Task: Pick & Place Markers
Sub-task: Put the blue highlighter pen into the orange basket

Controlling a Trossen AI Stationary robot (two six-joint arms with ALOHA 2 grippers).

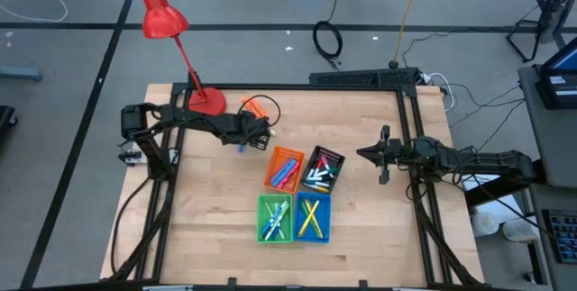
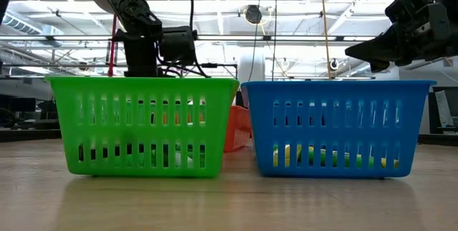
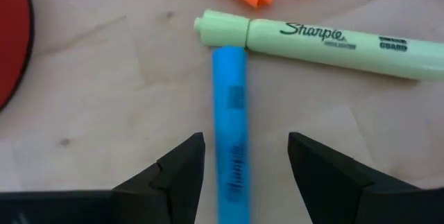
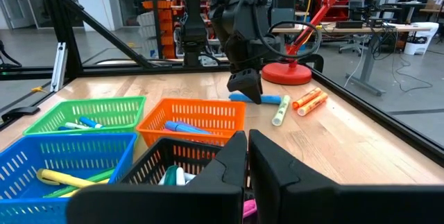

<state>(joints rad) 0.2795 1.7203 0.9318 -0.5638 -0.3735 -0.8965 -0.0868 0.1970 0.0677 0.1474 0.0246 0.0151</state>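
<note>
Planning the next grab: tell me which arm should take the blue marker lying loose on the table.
Left. Its tool is open, straddling the blue marker; the right tool waits beyond the bins, shut.

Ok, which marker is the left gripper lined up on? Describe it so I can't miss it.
Start at the red lamp base at the table's far edge. Beside it lie four loose markers; the left gripper sits open over the blue marker. It is the only blue one, its tip touching the pale green marker.

The wooden desk (image 1: 207,228) carried four bins: orange (image 1: 284,168), black (image 1: 323,169), green (image 1: 275,218) and blue (image 1: 312,217). A blue marker (image 3: 229,113) lay between the left tool's (image 3: 246,158) fingers, touching a green marker (image 3: 319,42) beyond them, with orange markers (image 4: 309,100) and a red lamp base (image 1: 207,102) nearby.
</note>
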